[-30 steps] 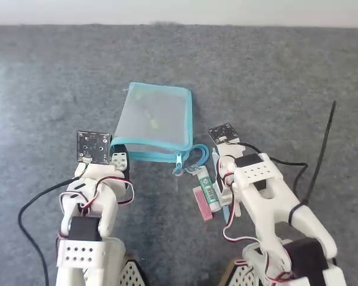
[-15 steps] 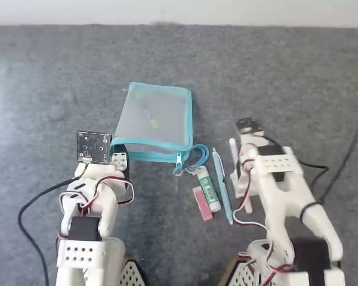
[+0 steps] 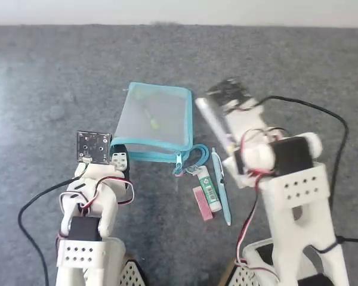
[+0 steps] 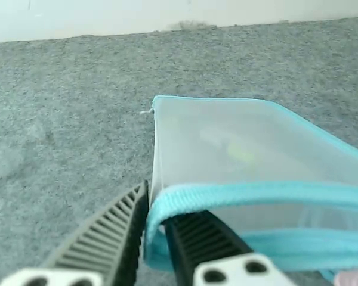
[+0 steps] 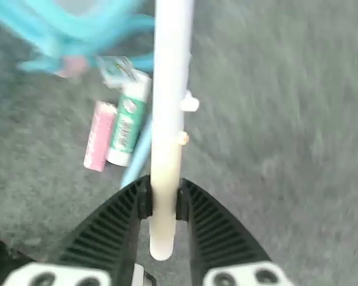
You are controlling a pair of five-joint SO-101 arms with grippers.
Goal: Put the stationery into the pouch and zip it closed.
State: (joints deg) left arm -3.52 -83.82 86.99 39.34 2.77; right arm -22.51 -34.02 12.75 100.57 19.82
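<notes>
A mesh pouch (image 3: 158, 119) with teal trim lies on the grey table, its zipper open. My left gripper (image 3: 120, 155) is shut on the pouch's near teal edge (image 4: 167, 199), which sits between its fingers (image 4: 116, 235). My right gripper (image 3: 225, 138) is raised beside the pouch and shut on a white pen (image 3: 207, 116); the white pen (image 5: 168, 107) sticks out past the right gripper (image 5: 163, 199). On the table below lie a green-and-white glue stick (image 3: 207, 187), a pink eraser (image 3: 203, 204) and a blue pen (image 3: 222, 187).
The zipper pull and a teal loop (image 3: 194, 158) lie at the pouch's near right corner, close to the glue stick (image 5: 128, 128) and eraser (image 5: 99, 143). Black cables (image 3: 322, 113) run from the arms. Grey table stretches all round.
My right arm has lifted the white pen off the table and swung it up and left towards the pouch. The left arm and pouch have not moved.
</notes>
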